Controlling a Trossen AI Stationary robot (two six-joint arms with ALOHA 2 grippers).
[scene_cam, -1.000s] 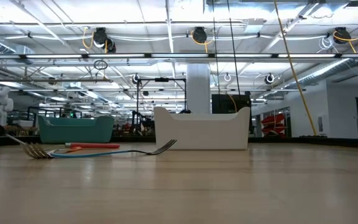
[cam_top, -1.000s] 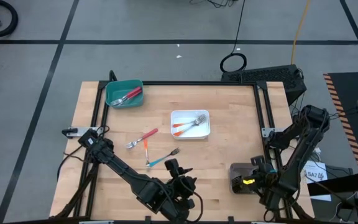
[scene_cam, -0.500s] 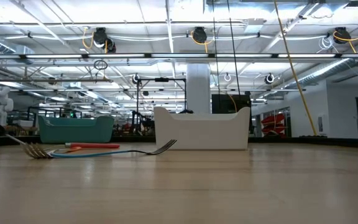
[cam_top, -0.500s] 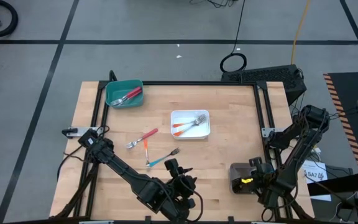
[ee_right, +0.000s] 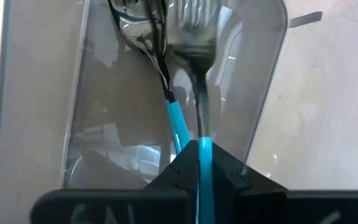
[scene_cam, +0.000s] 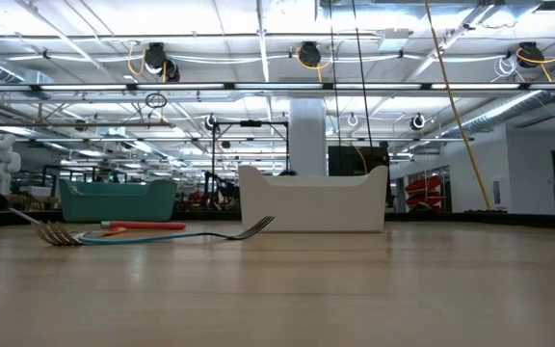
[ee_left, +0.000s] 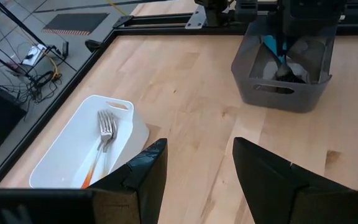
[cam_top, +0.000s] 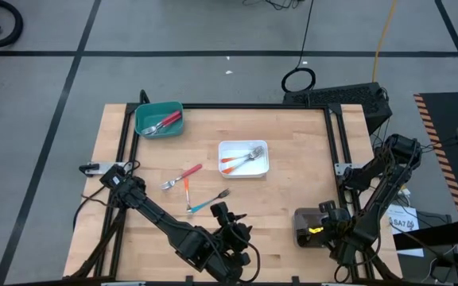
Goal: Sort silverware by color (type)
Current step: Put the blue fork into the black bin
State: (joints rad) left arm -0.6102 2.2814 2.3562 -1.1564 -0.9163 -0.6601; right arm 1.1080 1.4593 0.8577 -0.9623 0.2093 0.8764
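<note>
Three loose forks lie on the wood left of centre: a red-handled one (cam_top: 183, 175), an orange-handled one (cam_top: 188, 191) and a blue-handled one (cam_top: 207, 203). The teal tray (cam_top: 159, 119) at the far left holds red forks. The white tray (cam_top: 243, 158) holds orange forks. My right gripper (cam_top: 318, 229) stands over the grey tray (cam_top: 302, 229) at the near right, shut on a blue-handled fork (ee_right: 199, 74); a second blue fork (ee_right: 174, 112) lies in that tray. My left gripper (ee_left: 197, 168) hovers open near the front centre, with nothing between its fingers. My right gripper pinches the blue fork's handle (ee_right: 204, 142) between its two fingers, coming from above and pointing steeply down. The fork hangs along the fingers, its metal head (ee_right: 194, 28) down inside the grey tray beside the other fork's head. Whether the head touches the tray's floor, I cannot tell.
A black frame rail (cam_top: 336, 151) runs along the table's right side, and another (cam_top: 126, 143) runs along the left. Bare wood lies between the white tray and the grey tray (ee_left: 284, 93). In the low view the loose forks (scene_cam: 143, 231) lie at the left before the trays.
My right gripper has sunk a little toward the grey tray with the blue fork still between its fingers. The left arm and the loose forks have kept still.
</note>
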